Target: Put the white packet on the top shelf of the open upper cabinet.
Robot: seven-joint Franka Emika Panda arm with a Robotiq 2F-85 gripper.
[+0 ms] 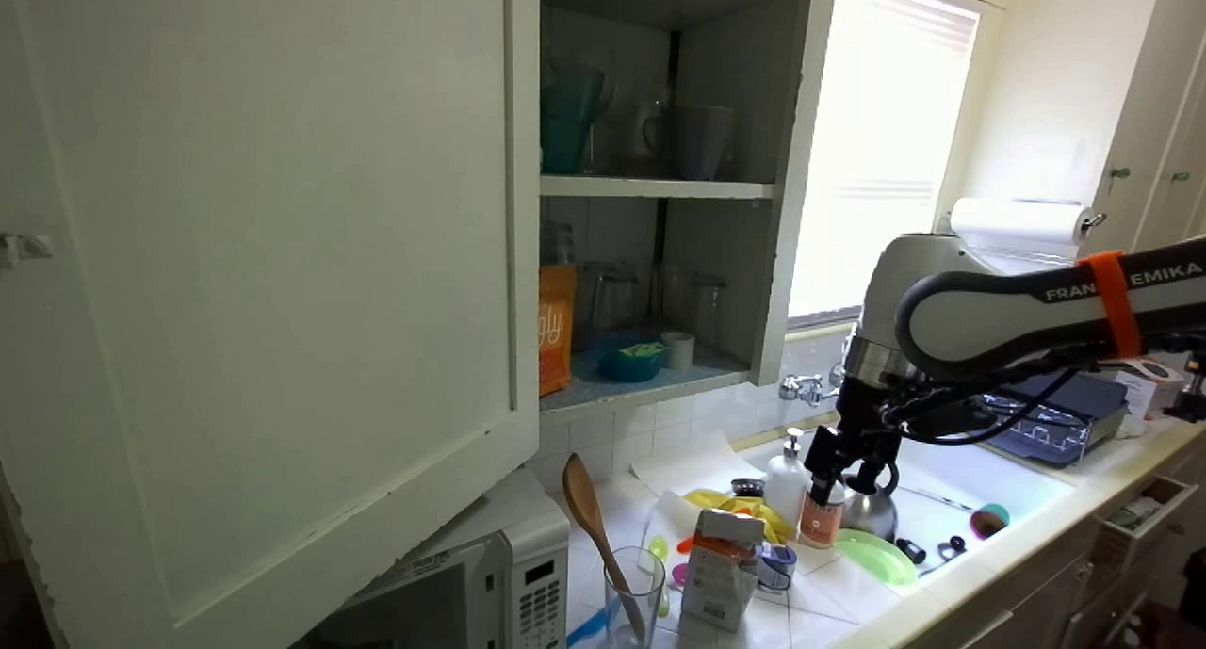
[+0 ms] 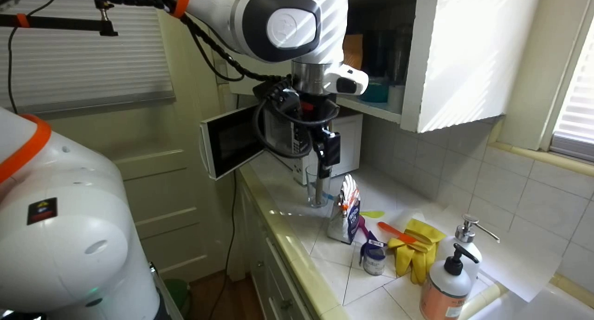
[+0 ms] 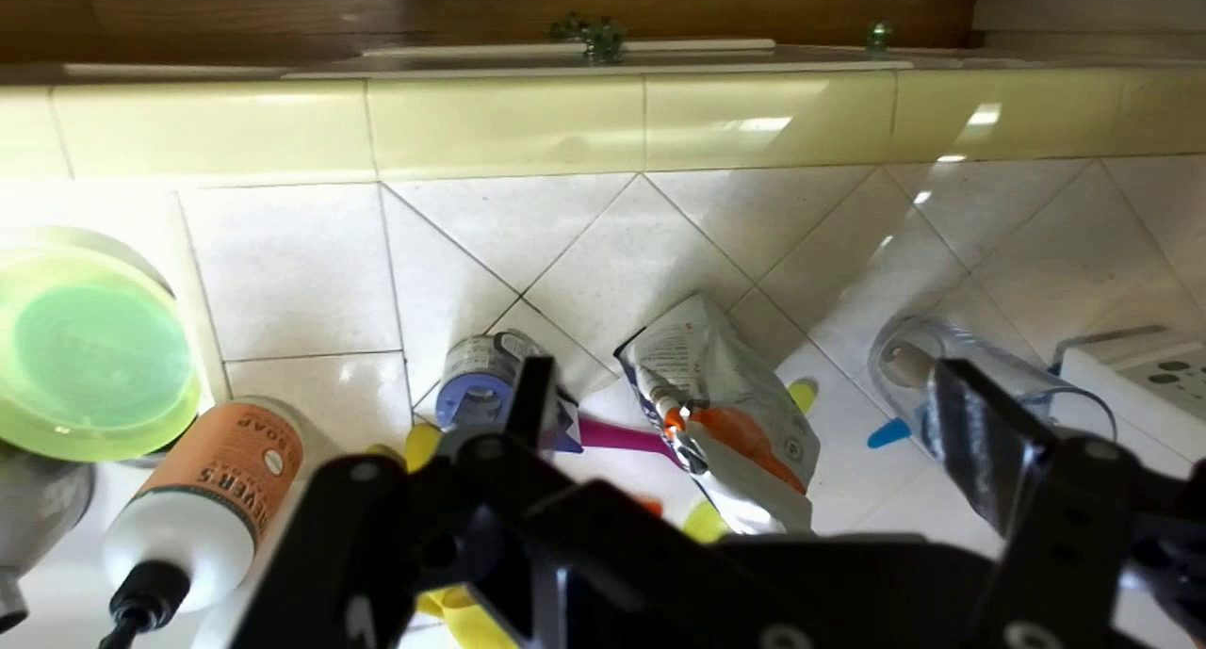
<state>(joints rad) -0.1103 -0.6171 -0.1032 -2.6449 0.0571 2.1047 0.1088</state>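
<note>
The white packet (image 1: 721,574) with its red-orange patch stands upright on the tiled counter; it also shows in an exterior view (image 2: 345,213) and the wrist view (image 3: 730,404). My gripper (image 3: 754,404) is open and empty, and the packet shows between its spread fingers, below them. In both exterior views the gripper (image 1: 846,487) (image 2: 325,170) hangs above the counter, apart from the packet. The open upper cabinet (image 1: 787,253) has its white door (image 1: 283,282) swung wide. The top shelf (image 1: 660,188) bears a teal pitcher and mugs. A higher board is cut off by the frame.
A glass with a wooden spoon (image 1: 636,592) and a microwave (image 2: 232,141) with its door open stand beyond the packet. A purple-lidded can (image 2: 374,262), yellow gloves (image 2: 415,250) and soap bottles (image 2: 448,287) lie sinkward. The lower shelf (image 1: 650,385) holds an orange bag and a teal bowl.
</note>
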